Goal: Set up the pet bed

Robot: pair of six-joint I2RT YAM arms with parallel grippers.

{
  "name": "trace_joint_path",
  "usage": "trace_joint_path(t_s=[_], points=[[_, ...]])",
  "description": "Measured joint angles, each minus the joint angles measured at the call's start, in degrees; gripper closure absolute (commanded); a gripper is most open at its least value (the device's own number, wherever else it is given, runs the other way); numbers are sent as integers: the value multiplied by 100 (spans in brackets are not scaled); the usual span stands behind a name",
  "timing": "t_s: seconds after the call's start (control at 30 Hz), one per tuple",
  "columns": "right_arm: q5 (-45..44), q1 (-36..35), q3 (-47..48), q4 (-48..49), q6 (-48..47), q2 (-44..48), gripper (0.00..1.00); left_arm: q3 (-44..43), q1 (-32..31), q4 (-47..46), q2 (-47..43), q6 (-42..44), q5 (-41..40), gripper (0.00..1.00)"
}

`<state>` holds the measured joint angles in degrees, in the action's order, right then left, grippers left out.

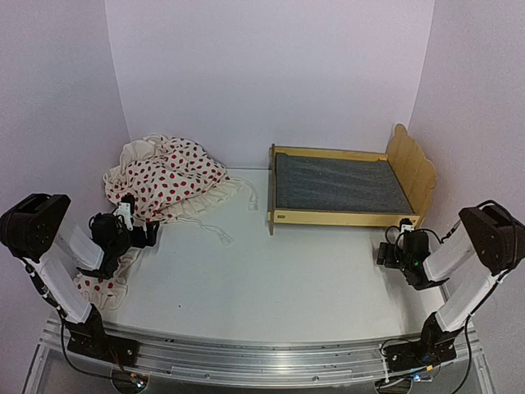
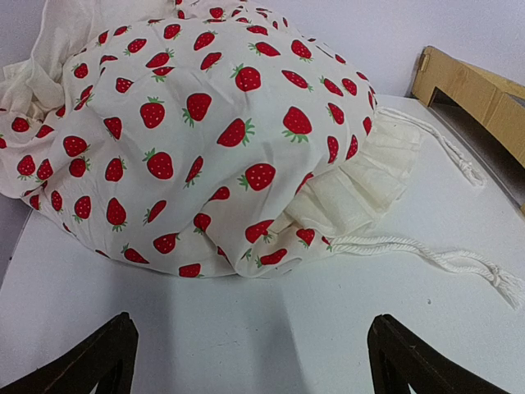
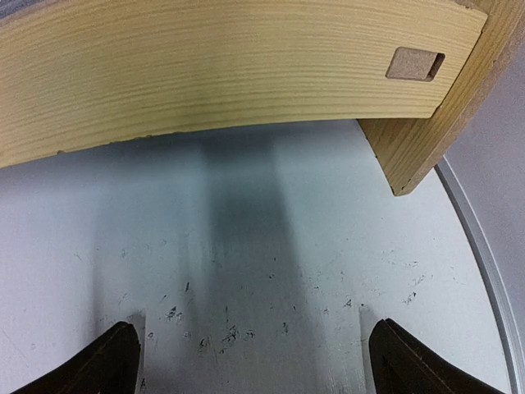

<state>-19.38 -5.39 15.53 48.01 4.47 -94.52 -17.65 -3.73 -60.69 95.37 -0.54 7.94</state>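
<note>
Pet bed (image 1: 343, 185), both arms crouched low (fingers (image 2: 98, 365) spread wide)

Plywood pet bed (image 1: 344, 185), upright, grey mattress

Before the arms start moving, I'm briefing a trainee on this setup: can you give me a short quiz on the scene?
1. Fill in: the left gripper and right gripper both stand ____.
2. True or false: on the pet bed, the grey mattress pad is bare.
3. The strawberry-print cloth lies nearest the: A) left gripper B) right gripper C) pet bed.
Key: 1 open; 2 true; 3 A.
</note>
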Motion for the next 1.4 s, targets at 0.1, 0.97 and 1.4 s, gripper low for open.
trace_joint_path(t_s=[0.1,0.97,1.4], points=[[1,0,0,0,0,0,2,0,0,0,0,0,0,0],[4030,-442,5560,-6771,-3269,735,21,-2482,-706,3603,-1470,963,2273,0],[3262,-1764,7224,-8833,-5899,-1584,21,-3319,-754,4881,-1245,1257,2235,0]])
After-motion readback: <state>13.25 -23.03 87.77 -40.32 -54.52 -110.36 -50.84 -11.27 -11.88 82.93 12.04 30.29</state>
